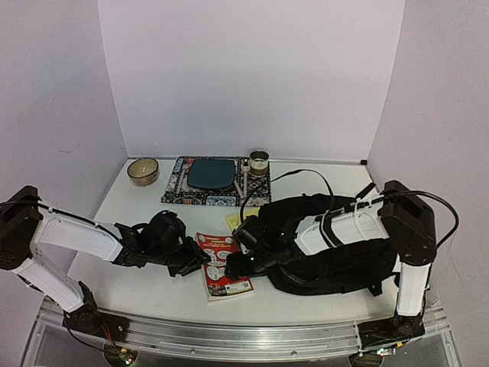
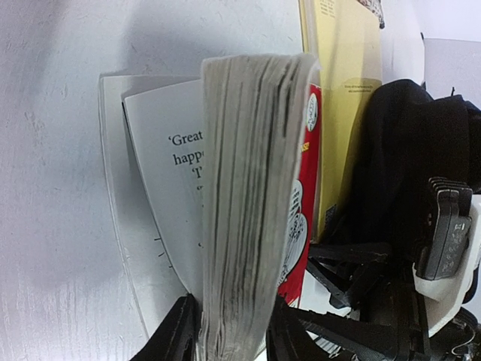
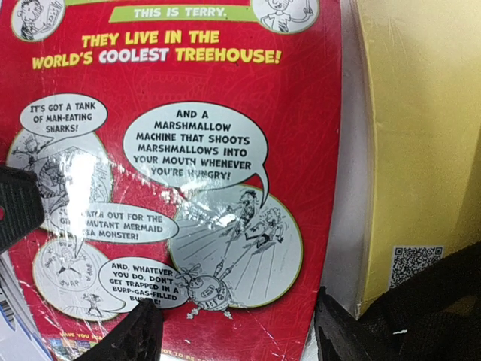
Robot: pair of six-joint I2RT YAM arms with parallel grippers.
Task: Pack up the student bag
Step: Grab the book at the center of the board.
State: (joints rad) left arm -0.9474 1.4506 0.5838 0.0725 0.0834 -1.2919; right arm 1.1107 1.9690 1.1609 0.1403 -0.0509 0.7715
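A red paperback book (image 1: 224, 284) lies near the table's front, its back cover up with cartoon speech bubbles (image 3: 188, 143). My left gripper (image 1: 199, 262) is shut on the book's left edge: the thick block of pages (image 2: 248, 188) stands between both fingers (image 2: 174, 335), while a printed page of the book fans out beside it. My right gripper (image 1: 237, 265) hovers open just over the book's right side, and its fingers (image 3: 124, 335) straddle the cover without pinching it. The black student bag (image 1: 336, 241) lies to the right, under the right arm.
A yellow booklet (image 1: 233, 220) lies between the book and the bag, partly under the bag (image 3: 428, 316). At the back stand a dark teal pad on a patterned mat (image 1: 210, 174), a small bowl (image 1: 143, 170) and a small cup (image 1: 259, 162). Walls enclose three sides.
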